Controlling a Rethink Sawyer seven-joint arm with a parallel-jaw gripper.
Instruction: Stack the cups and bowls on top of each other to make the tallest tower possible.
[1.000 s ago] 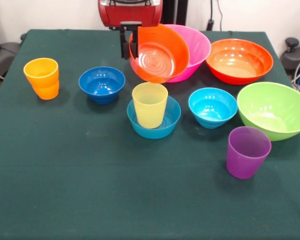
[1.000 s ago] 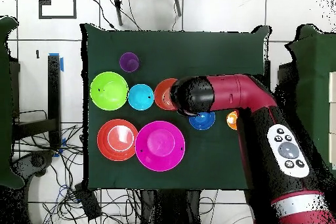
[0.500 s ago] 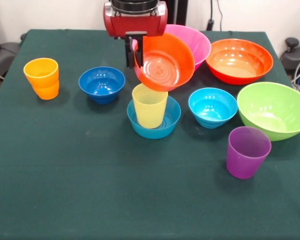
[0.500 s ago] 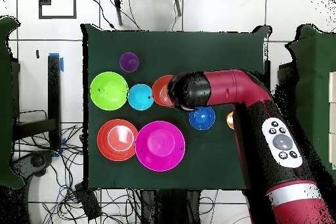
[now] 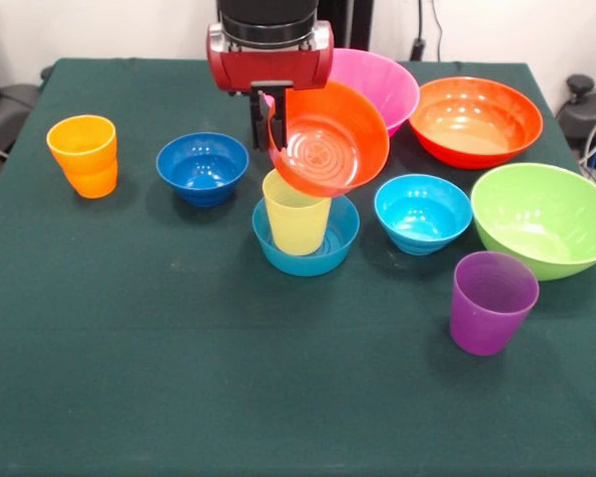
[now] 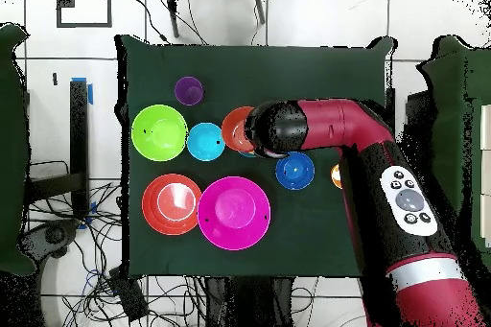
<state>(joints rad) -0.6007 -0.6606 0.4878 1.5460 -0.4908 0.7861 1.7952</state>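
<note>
orange-red small bowl point(image 5: 330, 142) hangs tilted, its rim clamped in the gripper point(image 5: 265, 117), over the yellow cup point(image 5: 296, 214). that cup stands upright in the mid-blue bowl point(image 5: 313, 252) on the green tablecloth point(image 5: 179, 358).

Glossy red arm point(image 6: 384, 165) — black joints, grey button panel, black fingers point(image 5: 259, 117).
</note>
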